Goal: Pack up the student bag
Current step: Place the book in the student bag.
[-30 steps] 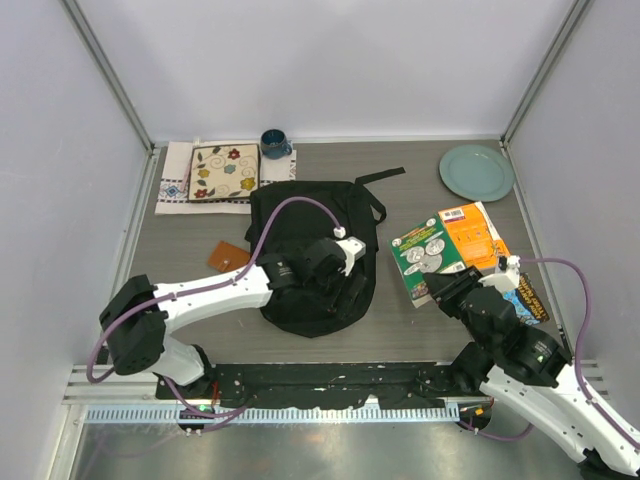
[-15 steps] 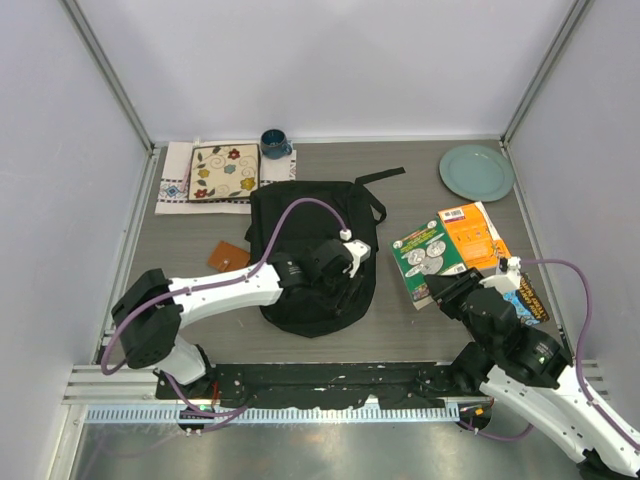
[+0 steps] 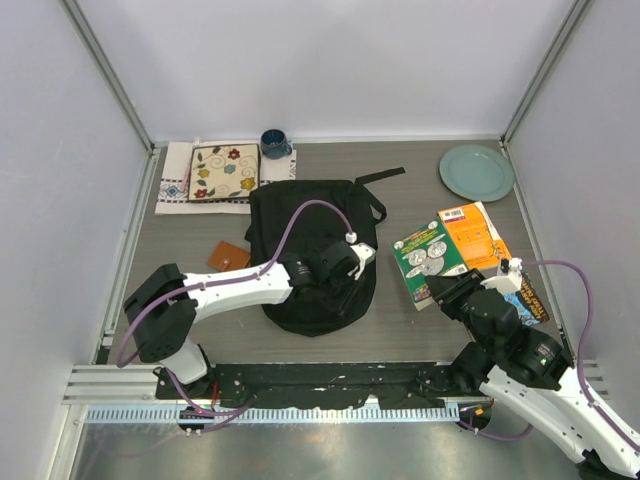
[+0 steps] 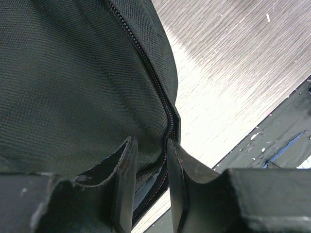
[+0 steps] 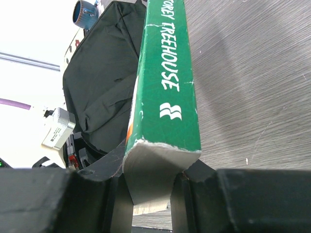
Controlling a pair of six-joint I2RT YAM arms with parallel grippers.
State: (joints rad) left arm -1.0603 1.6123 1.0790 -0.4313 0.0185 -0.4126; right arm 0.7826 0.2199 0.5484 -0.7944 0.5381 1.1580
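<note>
Before me, the student bag (image 3: 310,250) is showing plain black fabric. The book (image 5: 167,73) in my black right pincer (image 5: 148,194) is displaying a green spine with white lettering. The plate (image 3: 476,171) is appearing pale teal, the mug (image 3: 273,143) dark blue, and the mat (image 3: 223,172) cream with a scattered flower pattern.

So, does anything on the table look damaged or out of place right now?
Only the green book: the bottom edge of its spine is scuffed white and frayed, right where the fingers of the right gripper clamp it. It is held up in the air, above the table. Nothing looks spilled.
</note>
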